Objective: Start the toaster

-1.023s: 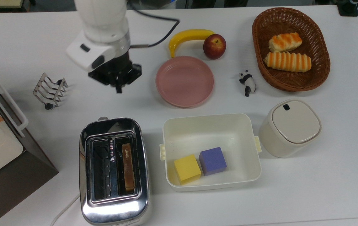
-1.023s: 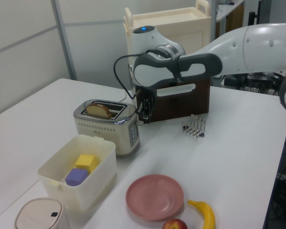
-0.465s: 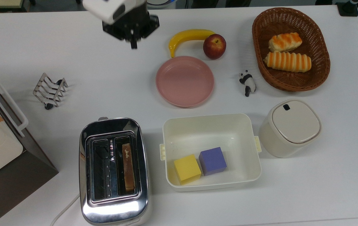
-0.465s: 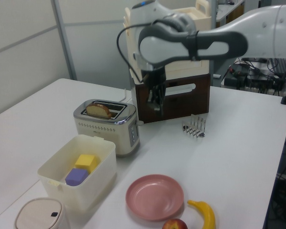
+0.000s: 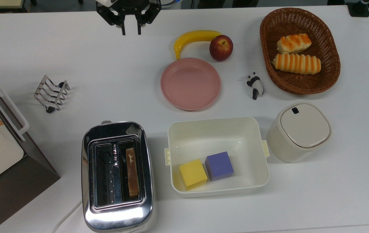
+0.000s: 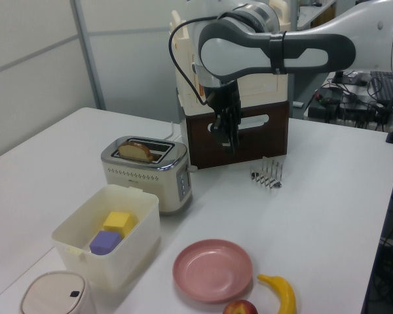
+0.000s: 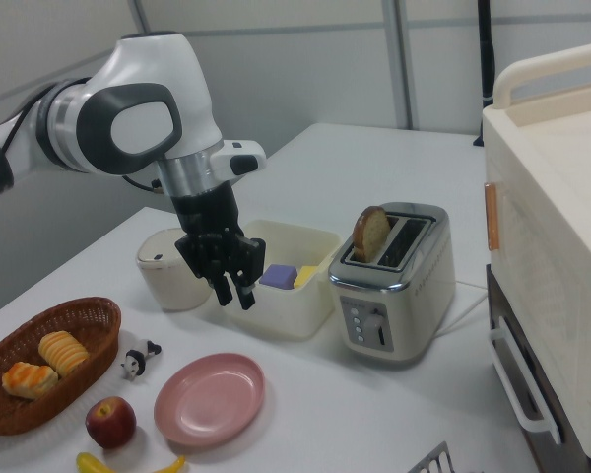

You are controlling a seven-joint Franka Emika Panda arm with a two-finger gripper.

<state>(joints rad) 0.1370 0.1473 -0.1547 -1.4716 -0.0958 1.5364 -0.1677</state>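
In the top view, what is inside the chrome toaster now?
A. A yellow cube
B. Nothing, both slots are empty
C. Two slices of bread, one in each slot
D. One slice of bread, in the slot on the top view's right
D: the toaster holds a single slice of bread in its right slot; the left slot is empty.

1. A wire rack (image 5: 51,94) stands on my table (image 5: 113,81), near the top view's left.
2. A big white-and-brown box (image 5: 0,142) with a white handle sits at the top view's left edge.
3. A pink plate (image 5: 190,83) lies mid-table, with a banana (image 5: 193,38) and an apple (image 5: 221,47) touching just beyond it.
4. A panda (image 5: 255,85) lies between the plate and a basket (image 5: 268,61) holding two rolls (image 5: 296,63).
5. A cream tub (image 5: 262,155) holds a yellow cube (image 5: 192,173) and a purple cube (image 5: 219,165), side by side.
6. A lidded bin (image 5: 298,131) stands just beside the tub.
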